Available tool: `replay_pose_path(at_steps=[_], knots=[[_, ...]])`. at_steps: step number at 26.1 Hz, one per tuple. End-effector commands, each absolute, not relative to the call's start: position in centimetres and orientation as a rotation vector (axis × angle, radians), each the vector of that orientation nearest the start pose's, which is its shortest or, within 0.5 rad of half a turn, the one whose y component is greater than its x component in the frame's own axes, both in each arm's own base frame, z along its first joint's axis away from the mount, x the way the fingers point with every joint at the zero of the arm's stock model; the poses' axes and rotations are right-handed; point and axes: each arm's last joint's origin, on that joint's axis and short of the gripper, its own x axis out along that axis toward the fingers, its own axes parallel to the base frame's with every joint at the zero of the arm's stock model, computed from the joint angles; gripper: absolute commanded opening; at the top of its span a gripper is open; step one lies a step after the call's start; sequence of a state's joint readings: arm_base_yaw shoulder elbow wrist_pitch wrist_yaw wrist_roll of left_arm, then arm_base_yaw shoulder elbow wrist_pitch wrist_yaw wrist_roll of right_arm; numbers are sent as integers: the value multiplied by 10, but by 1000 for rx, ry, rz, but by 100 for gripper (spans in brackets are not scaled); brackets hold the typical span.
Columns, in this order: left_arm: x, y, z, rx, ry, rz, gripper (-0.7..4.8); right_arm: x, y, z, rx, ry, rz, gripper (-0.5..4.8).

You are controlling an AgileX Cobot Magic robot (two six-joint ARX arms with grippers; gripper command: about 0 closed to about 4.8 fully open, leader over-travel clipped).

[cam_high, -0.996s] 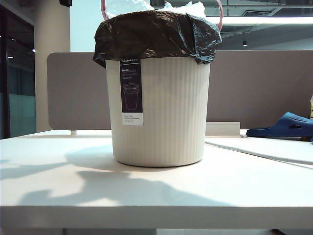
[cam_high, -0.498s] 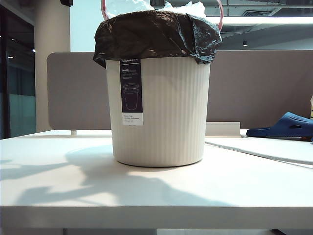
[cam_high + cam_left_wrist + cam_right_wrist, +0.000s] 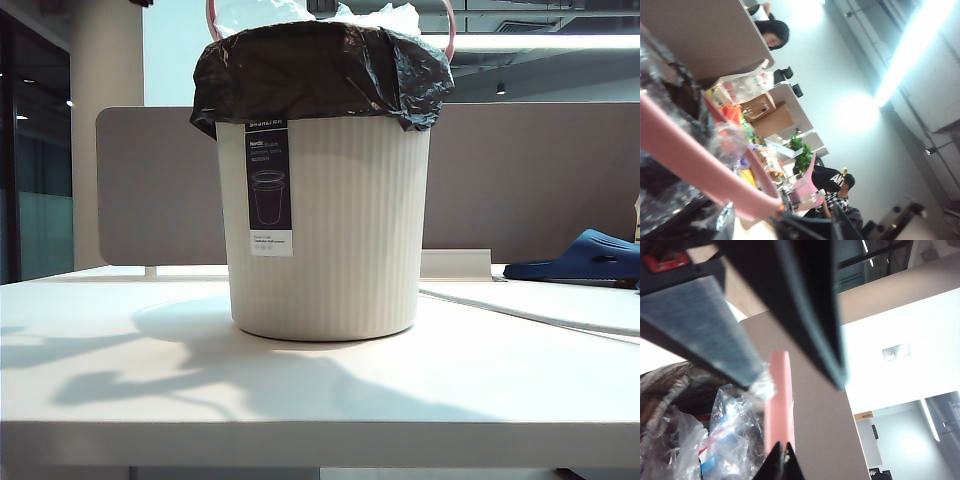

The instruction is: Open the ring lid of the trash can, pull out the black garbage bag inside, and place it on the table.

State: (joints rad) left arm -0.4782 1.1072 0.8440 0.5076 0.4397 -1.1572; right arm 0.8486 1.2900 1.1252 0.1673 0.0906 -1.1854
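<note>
The white surface (image 3: 320,400) runs wide in front of me, with arm shadows lying across its left part. On it, about the middle, stands the trash can (image 3: 330,230), cream and ribbed, upright, its tall black-and-white label facing forward. The black garbage bag (image 3: 320,70) sits inside the can, its crinkled edge folded out over the rim and hanging a little way down the sides. Clear and white plastic pokes up out of the bag's mouth. Above that, the ring lid (image 3: 450,30) is raised: only two thin pink arcs show at either side, running off the top of the exterior view.

Only a small dark tip of one gripper appears in the exterior view, at the top edge. From the left wrist, the left hand (image 3: 810,227) shows only as dark fingertips at the frame's edge, meeting the pink ring lid (image 3: 700,165) that curves over the clear plastic and black bag; whether the hand is clenched on the ring I cannot tell. From the right wrist, the right hand (image 3: 782,460) is clenched, its dark fingertips pressed together right at the pink ring (image 3: 780,400), with crumpled clear plastic and the black bag (image 3: 670,385) just beside it.

Behind the can stands a grey-brown partition panel (image 3: 530,170), and to the right, further back, a blue slipper (image 3: 585,255) lies on an adjoining desk.
</note>
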Motion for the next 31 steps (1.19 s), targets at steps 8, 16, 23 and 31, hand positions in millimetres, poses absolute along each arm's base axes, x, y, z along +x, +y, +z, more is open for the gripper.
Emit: replay_pose_path(at_steps=[8, 16, 23, 31], knots=[[210, -124, 363, -1061, 253, -995, 247, 192, 223, 377, -1097, -438, 694, -1], [209, -125, 362, -1033, 298, -1059, 247, 191, 218, 379, -1114, -381, 617, -1], [209, -126, 351, -1010, 435, -1033, 247, 159, 206, 384, -1082, -266, 690, -1], [212, -126, 332, -981, 572, -882, 247, 133, 195, 398, -982, -265, 704, -1]])
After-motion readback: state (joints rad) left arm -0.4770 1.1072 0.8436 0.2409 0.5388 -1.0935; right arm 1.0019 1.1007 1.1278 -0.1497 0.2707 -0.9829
